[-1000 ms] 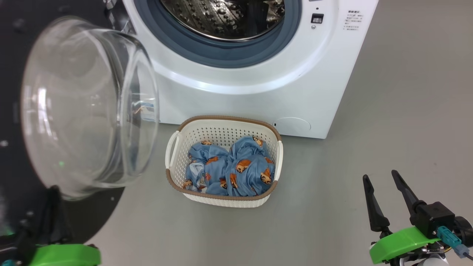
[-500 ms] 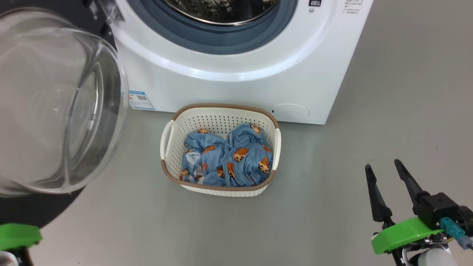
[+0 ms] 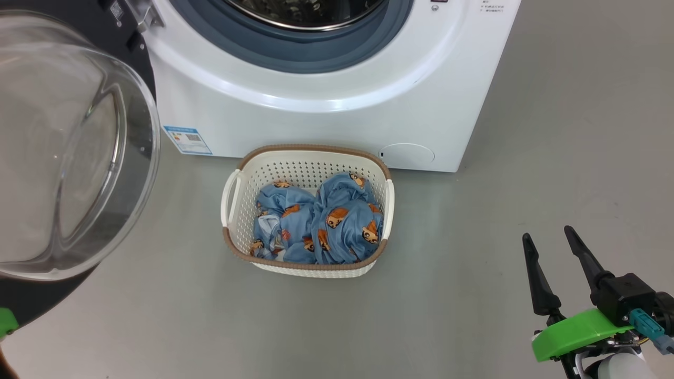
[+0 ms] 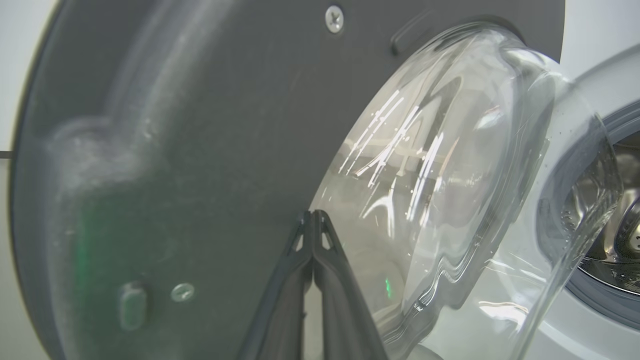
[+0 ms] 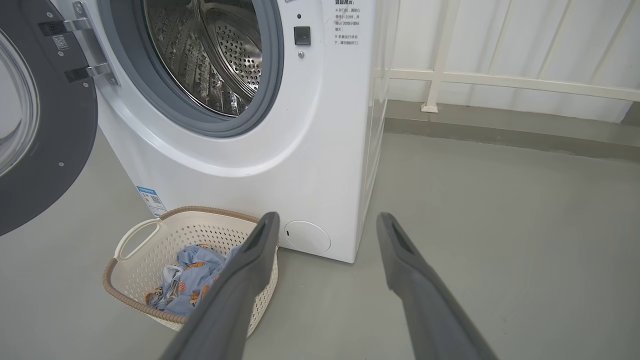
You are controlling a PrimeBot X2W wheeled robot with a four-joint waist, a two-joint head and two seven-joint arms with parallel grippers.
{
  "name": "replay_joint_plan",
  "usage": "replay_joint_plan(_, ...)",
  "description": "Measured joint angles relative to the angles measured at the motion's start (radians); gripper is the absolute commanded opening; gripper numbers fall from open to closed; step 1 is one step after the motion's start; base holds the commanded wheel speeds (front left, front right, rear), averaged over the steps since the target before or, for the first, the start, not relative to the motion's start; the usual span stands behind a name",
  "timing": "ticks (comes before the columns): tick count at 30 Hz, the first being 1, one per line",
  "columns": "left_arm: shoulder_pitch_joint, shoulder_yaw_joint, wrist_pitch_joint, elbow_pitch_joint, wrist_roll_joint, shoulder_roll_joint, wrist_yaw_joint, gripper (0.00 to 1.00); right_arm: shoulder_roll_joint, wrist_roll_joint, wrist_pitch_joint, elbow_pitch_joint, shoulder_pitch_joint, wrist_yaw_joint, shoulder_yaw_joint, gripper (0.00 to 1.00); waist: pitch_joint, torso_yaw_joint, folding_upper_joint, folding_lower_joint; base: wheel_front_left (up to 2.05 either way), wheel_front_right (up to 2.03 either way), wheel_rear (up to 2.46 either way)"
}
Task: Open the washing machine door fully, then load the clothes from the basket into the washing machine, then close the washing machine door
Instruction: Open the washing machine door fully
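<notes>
Door-opening is judged nearly done: the washing machine door point(image 4: 175, 150) is swung wide, the left gripper point(image 4: 313, 216) is pinched shut and empty beside its inner face, the right gripper point(image 3: 547, 236) is spread empty, and the clothes point(image 3: 321, 221), heaped in the basket point(image 3: 316, 149) before the washing machine point(image 3: 316, 116), are to be grasped next.

Laundry area: washing machine point(image 5: 280, 125), grey floor point(image 5: 500, 240), white railing point(image 5: 500, 80).

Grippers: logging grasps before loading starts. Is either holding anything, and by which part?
Nothing is held. The right gripper is open above the floor; the left gripper is shut empty beside the washing machine door.
</notes>
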Motion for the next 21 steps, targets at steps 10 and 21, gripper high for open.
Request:
replay_joint_plan(10,0.0,0.043,0.0,0.042,0.033,0.013,-0.017,0.0,0.005,0.001,0.0,0.011,0.0,0.0,0.0,1.0,-0.029,-0.002,0.0,0.0,0.0,0.0,0.0)
replay_joint_plan(21,0.009,0.047,0.0,-0.024,0.067,0.007,-0.04,0.0,0.007,0.008,0.0,0.012,0.002,0.0,-0.001,1.0,-0.049,-0.01,0.0,0.0,0.0,0.0,0.0)
